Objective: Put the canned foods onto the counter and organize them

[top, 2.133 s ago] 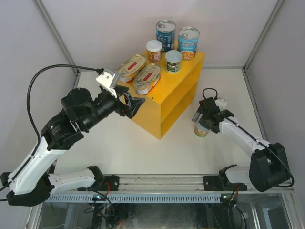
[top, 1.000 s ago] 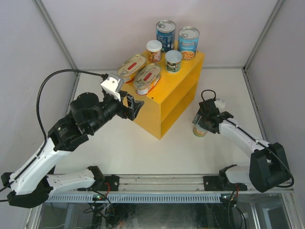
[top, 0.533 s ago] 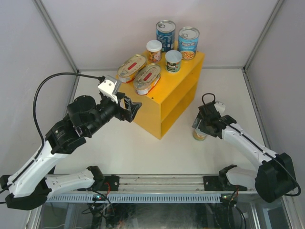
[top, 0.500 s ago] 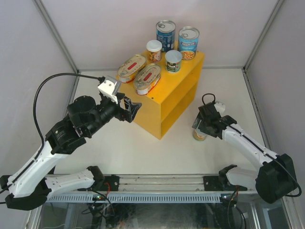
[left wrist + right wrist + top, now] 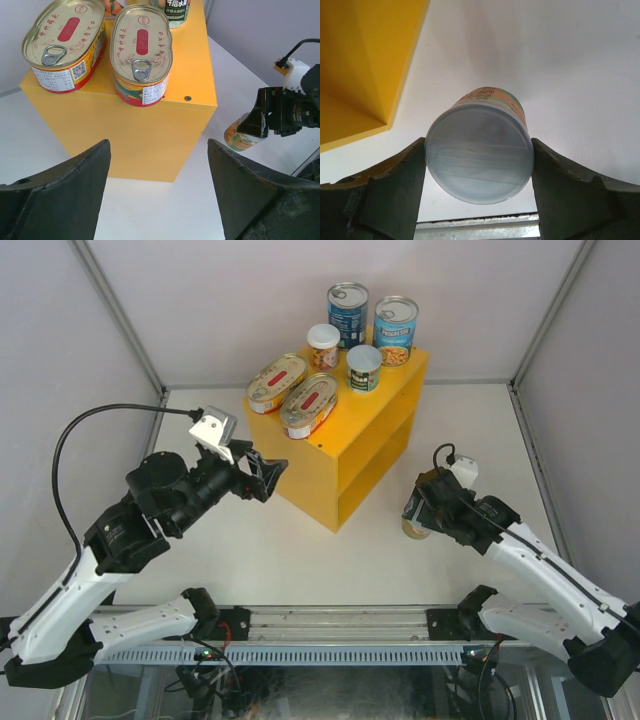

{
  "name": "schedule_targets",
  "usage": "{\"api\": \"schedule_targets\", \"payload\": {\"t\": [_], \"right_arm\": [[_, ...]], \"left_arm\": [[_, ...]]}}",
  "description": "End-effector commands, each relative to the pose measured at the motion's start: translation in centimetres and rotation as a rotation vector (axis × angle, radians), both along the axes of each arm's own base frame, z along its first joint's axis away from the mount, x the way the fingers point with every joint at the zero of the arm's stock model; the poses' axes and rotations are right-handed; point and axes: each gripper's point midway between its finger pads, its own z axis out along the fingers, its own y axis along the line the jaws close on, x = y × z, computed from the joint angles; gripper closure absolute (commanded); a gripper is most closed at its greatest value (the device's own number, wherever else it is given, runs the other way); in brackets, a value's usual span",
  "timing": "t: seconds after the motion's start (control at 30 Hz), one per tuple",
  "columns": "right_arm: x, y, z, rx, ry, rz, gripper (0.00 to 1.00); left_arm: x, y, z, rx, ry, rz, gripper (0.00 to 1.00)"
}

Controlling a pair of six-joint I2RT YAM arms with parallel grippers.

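The yellow counter [image 5: 375, 425] stands mid-table. On its top are two tall blue cans [image 5: 348, 312] [image 5: 396, 328], two small pale-lidded cans [image 5: 323, 346] [image 5: 364, 367] and two oval red-yellow tins [image 5: 277, 382] [image 5: 309, 405]. My right gripper [image 5: 420, 508] is shut on the third small can [image 5: 479, 155], low over the table right of the counter; its fingers [image 5: 395, 185] press both sides of the can. My left gripper [image 5: 262, 470] is open and empty, left of the counter, facing the oval tins [image 5: 141, 50].
The counter's open shelf faces front-right [image 5: 385, 455]; its corner shows in the right wrist view [image 5: 360, 65]. The enclosure's walls stand close on the left, back and right. A metal rail [image 5: 330, 625] runs along the near edge.
My left gripper has barely moved, still just left of the counter's corner. My right arm has swung round and risen, still around the small can, which has shifted slightly nearer.
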Motion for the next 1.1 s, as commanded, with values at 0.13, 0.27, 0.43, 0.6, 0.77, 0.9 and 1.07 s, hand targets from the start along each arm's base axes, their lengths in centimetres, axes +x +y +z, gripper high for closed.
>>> {"api": "schedule_targets", "payload": {"t": [0.13,0.27,0.43,0.6,0.77,0.9,1.07], "right_arm": [[0.3,1.3,9.6,0.076,-0.223,-0.014,1.00],[-0.1,1.7,12.5,0.078,-0.267,0.011,1.00],[-0.6,2.2,16.3,0.092,-0.330,0.041,1.00],[-0.7,2.6,19.6,0.090,-0.382,0.079,1.00],[-0.6,3.3,22.6,0.090,-0.435,0.110,1.00],[-0.5,4.0,24.5,0.092,-0.465,0.136,1.00],[-0.6,4.6,26.9,0.102,-0.508,0.161,1.00]], "left_arm": [[-0.1,-0.2,0.2,-0.042,0.005,0.002,0.19],[0.2,-0.2,-0.2,-0.041,0.011,0.021,0.19],[0.6,-0.5,-1.0,-0.029,0.025,0.027,0.24],[0.8,-0.4,-1.0,-0.038,0.022,0.044,0.29],[1.1,-0.7,-0.8,-0.038,0.018,0.044,0.39],[1.2,-0.9,-0.7,-0.042,0.018,0.045,0.43],[1.2,-0.9,-0.5,-0.052,0.012,0.047,0.45]]}}
